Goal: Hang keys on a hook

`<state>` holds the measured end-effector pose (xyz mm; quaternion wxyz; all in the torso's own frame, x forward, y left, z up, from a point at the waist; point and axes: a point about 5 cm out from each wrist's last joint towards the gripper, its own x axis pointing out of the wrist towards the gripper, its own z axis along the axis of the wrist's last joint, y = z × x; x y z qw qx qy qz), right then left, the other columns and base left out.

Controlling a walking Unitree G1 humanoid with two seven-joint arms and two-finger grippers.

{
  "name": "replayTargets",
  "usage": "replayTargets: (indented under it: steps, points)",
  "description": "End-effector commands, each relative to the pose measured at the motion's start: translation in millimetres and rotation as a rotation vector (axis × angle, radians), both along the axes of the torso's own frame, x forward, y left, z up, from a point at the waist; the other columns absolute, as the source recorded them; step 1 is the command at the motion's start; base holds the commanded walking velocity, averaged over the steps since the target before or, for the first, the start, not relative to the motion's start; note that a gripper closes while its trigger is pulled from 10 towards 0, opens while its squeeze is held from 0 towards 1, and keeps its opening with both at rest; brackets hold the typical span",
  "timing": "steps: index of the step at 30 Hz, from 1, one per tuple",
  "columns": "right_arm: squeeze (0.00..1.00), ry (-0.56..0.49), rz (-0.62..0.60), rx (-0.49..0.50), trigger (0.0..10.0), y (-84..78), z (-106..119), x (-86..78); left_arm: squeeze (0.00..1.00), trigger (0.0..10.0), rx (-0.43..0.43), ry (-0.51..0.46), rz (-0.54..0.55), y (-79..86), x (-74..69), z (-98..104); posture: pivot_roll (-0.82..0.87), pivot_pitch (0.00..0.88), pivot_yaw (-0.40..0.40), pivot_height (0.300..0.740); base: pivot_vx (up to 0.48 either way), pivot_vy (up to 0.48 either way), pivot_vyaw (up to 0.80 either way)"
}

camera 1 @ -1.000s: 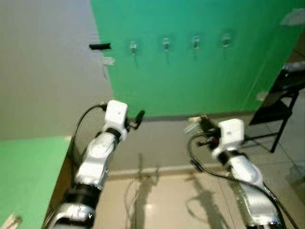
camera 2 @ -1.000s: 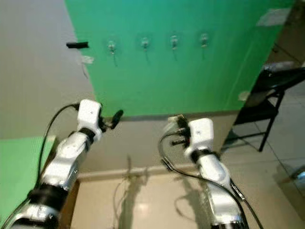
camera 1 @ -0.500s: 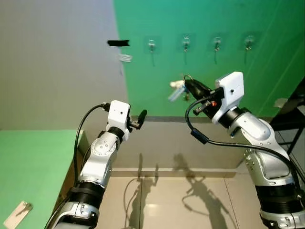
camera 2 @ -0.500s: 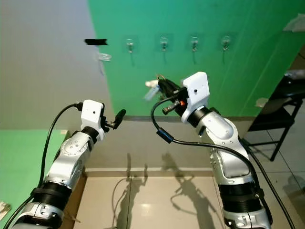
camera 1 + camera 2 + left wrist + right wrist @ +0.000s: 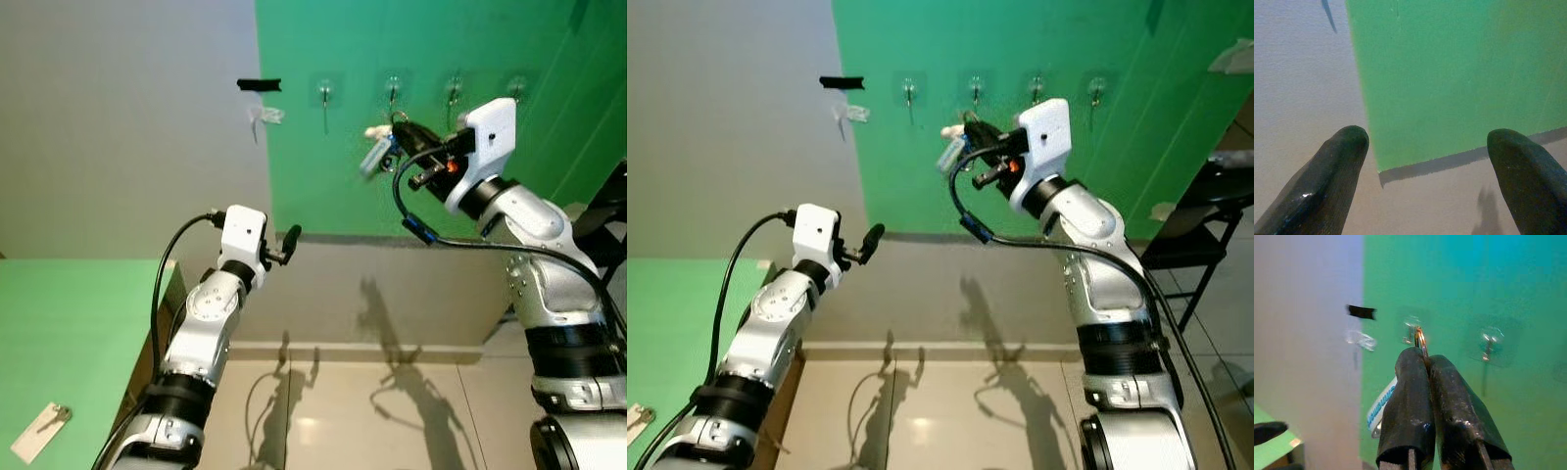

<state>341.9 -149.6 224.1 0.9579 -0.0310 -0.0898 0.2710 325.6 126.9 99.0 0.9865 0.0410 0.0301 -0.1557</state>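
Several clear hooks run in a row on the green wall: one [image 5: 324,93], a second [image 5: 393,88], a third [image 5: 454,86], a fourth. My right gripper [image 5: 400,130] is raised just below and in front of the second hook, shut on a key ring [image 5: 1420,338]. A white tag [image 5: 376,152] dangles from the ring. In the right wrist view the ring's tip stands close before one hook [image 5: 1410,329], with another hook [image 5: 1488,340] beside it. My left gripper [image 5: 291,238] is held lower, near the grey ledge, open with nothing between its fingers [image 5: 1337,161].
A strip of black tape [image 5: 259,84] and a scrap of white tape [image 5: 266,115] are stuck on the grey wall left of the hooks. A green table [image 5: 69,333] at lower left bears a small tag [image 5: 39,431]. A black chair [image 5: 1205,211] stands at the right.
My right arm has lifted the keys from waist height up to the row of hooks. The left arm has held still, and the view has shifted.
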Motion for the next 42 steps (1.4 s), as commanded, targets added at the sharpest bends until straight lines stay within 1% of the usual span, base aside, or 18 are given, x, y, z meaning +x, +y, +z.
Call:
replayTargets:
  steps: [1,2,10,12,13,14,17,22,24,27,28,29,32,33,34,36,37,42]
  points:
    - [0.0,-0.031,-0.03,0.021,0.0,-2.7,7,6.0,0.0,10.0,0.016,-0.01,-0.013,-2.8,1.0,2,-0.11,0.0,0.042,0.74,0.0,0.0,0.0]
    - [0.0,-0.029,-0.035,0.035,0.0,-2.3,7,9.2,0.0,10.0,0.021,-0.013,-0.024,-4.7,0.0,3,-0.11,0.0,0.039,0.74,0.0,0.0,0.0]
    - [0.0,-0.023,-0.052,0.07,0.0,-1.2,4,17.6,0.0,10.0,0.02,-0.018,-0.032,-6.6,-2.4,3,-0.09,0.0,0.03,0.74,0.0,0.0,0.0]
    - [0.0,-0.025,-0.045,0.071,0.0,1.5,5,22.7,0.0,10.0,0.021,-0.018,-0.037,-8.0,-3.3,3,-0.09,0.0,0.026,0.74,0.0,0.0,0.0]
    - [0.0,-0.025,-0.045,0.071,0.0,1.5,5,22.7,0.0,10.0,0.021,-0.018,-0.037,-8.0,-3.3,3,-0.09,0.0,0.026,0.74,0.0,0.0,0.0]
    - [0.0,-0.026,-0.045,0.081,0.0,2.4,7,26.6,0.0,10.0,0.02,-0.02,-0.04,-9.3,-3.3,3,-0.09,0.0,0.025,0.74,0.0,0.0,0.0]
    - [0.0,-0.023,-0.046,0.108,0.0,2.3,9,30.1,0.0,10.0,0.019,-0.022,-0.041,-10.5,-3.4,3,-0.08,0.0,0.02,0.74,0.0,0.0,0.0]
    - [0.0,-0.002,-0.105,0.196,0.0,-7.0,14,43.6,0.0,10.0,0.021,-0.031,-0.032,-8.3,-3.5,5,-0.06,0.0,0.007,0.74,0.0,0.0,0.0]
    - [0.0,0.002,-0.114,0.207,0.0,-8.5,14,45.8,0.0,10.0,0.022,-0.031,-0.029,-7.3,-4.0,5,-0.05,0.0,0.0,0.74,0.0,0.0,0.0]
    - [0.0,0.022,-0.14,0.257,0.0,-14.8,16,54.4,0.0,10.0,0.025,-0.032,-0.018,-3.7,-6.6,4,-0.02,0.0,-0.01,0.74,0.0,0.0,0.0]
    - [0.0,0.022,-0.14,0.257,0.0,-14.8,16,54.4,0.0,10.0,0.025,-0.032,-0.018,-3.7,-6.6,4,-0.02,0.0,-0.01,0.74,0.0,0.0,0.0]
    - [0.0,0.036,-0.15,0.292,0.0,-18.2,16,57.5,0.0,10.0,0.027,-0.032,-0.013,-2.5,-7.8,4,-0.02,0.0,-0.012,0.74,0.0,0.0,0.0]
    - [0.0,0.069,-0.16,0.348,0.0,-22.3,15,61.3,0.0,10.0,0.03,-0.032,-0.008,-0.5,-8.9,4,-0.01,0.0,-0.014,0.74,0.0,0.0,0.0]
    - [0.0,0.069,-0.16,0.348,0.0,-22.3,15,61.3,0.0,10.0,0.03,-0.032,-0.008,-0.5,-8.9,4,-0.01,0.0,-0.014,0.74,0.0,0.0,0.0]
    - [0.0,0.09,-0.149,0.378,0.0,-22.0,14,62.5,0.0,10.0,0.033,-0.032,-0.003,1.0,-9.6,4,0.0,0.0,-0.015,0.74,0.0,0.0,0.0]
    - [0.0,0.095,-0.143,0.384,0.0,-21.4,13,62.9,0.0,10.0,0.034,-0.032,0.0,1.8,-9.9,4,0.0,0.0,-0.015,0.74,0.0,0.0,0.0]
    - [0.0,0.112,-0.119,0.398,0.0,-18.0,11,63.5,0.0,10.0,0.034,-0.031,0.004,3.0,-11.0,4,0.0,0.0,-0.017,0.74,0.0,0.0,0.0]
    - [0.0,0.143,-0.074,0.433,0.0,-12.6,7,64.5,0.0,10.0,0.035,-0.026,0.01,4.2,-14.0,3,0.01,0.0,-0.019,0.74,0.0,0.0,0.0]
